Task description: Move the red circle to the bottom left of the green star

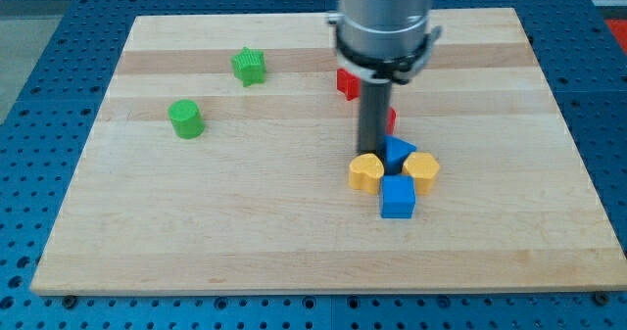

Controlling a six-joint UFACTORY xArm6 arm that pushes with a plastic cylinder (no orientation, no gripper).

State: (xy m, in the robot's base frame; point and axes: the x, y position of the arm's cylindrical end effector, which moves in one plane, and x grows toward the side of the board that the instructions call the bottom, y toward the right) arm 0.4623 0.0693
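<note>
The green star [249,66] lies near the view's top left of the wooden board. My tip [372,155] is right of the board's middle, far to the right of and below the star. A sliver of a red block [391,120] shows just right of the rod, mostly hidden, so I cannot tell its shape. Another red block [346,82] peeks out left of the rod, higher up and also partly hidden. The tip ends just above a yellow block [365,172] and beside a blue block [398,153].
A green circle [184,118] lies below and left of the star. A second yellow block [422,169] and a blue cube [398,197] cluster with the others below the tip. The board [147,232] sits on a blue perforated table.
</note>
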